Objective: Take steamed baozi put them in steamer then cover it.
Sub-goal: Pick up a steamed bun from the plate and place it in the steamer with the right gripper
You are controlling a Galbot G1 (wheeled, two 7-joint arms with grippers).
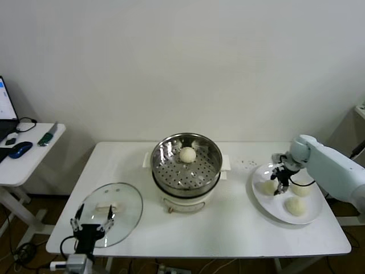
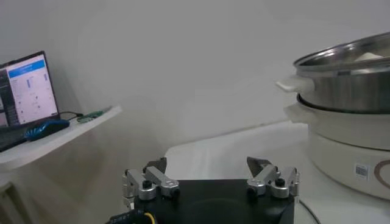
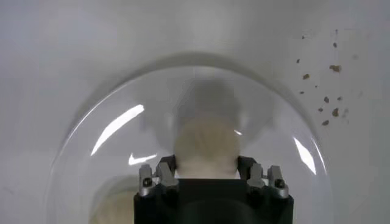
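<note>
My right claw [image 3: 207, 173] sits over the white plate [image 1: 259, 197], fingers flanking one baozi [image 3: 206, 146], grip unclear. Left claw [image 1: 91, 220] wide open, empty, above glass lid [image 1: 122, 200]. One bun [image 1: 187, 154] in steamer [image 1: 165, 171].

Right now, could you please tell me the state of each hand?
Left hand: open, empty, over the glass lid.
Right hand: closing around a baozi on the plate.
</note>
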